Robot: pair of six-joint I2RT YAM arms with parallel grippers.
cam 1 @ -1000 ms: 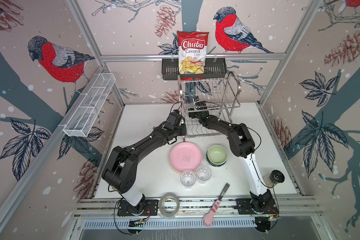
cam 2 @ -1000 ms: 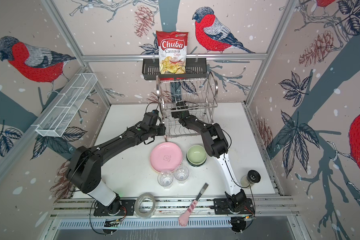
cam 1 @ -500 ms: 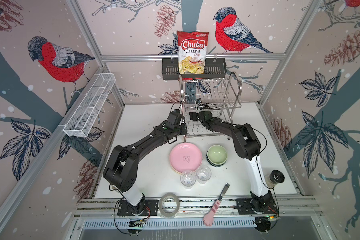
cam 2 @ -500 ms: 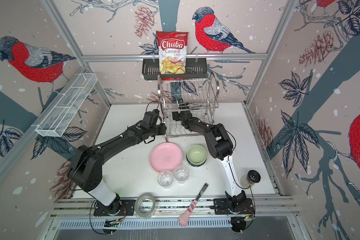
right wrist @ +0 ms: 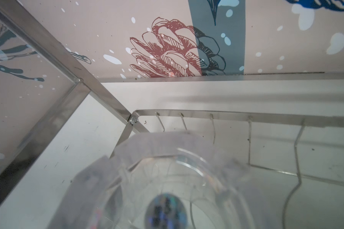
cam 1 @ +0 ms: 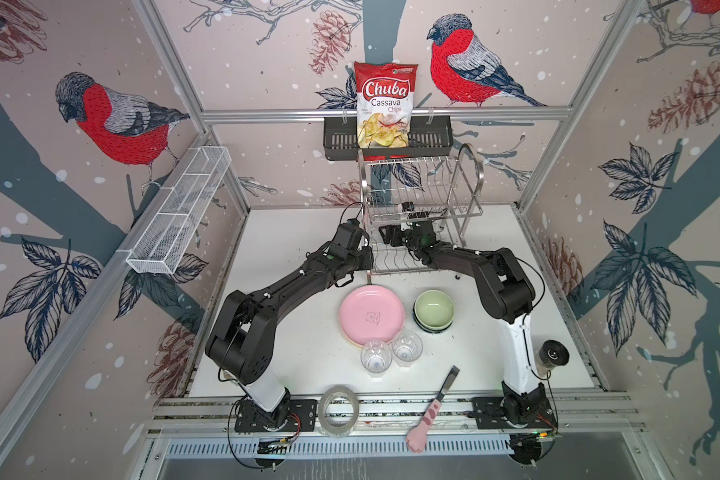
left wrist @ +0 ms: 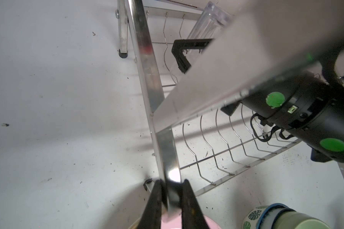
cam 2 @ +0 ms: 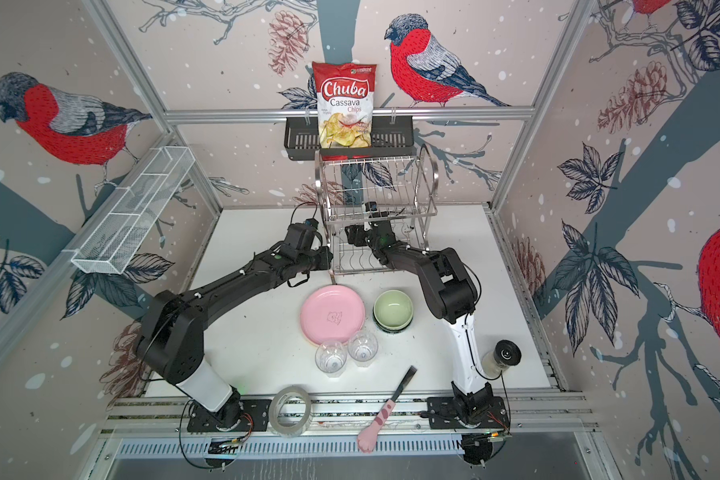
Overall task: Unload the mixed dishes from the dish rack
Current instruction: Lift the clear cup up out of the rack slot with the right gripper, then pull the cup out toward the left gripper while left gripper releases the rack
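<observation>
The left gripper is pressed together on the flat steel strip at the near left corner of the rack, with one black finger on each side of the strip. The right gripper reaches in from the right between the rack's two tiers. Its jaws stand wide on either side of a glass. That glass fills the right wrist view, blurred and very close, and I cannot tell whether the jaws press it or only straddle it. In the left wrist view the glass lies tilted above the lower tier's wires, toward the rack's far left.

The rack stands at the far middle of the table. Nearer than it, a pink plate tops a low stack. Just right of the plate, a pale green bowl nests on top of other bowls. Two more glasses stand side by side at the plate's near edge.

Along the near rail lie a tape roll and a pink-handled tool. A jar stands at the near right. On the far wall a chips bag sits in a black basket
</observation>
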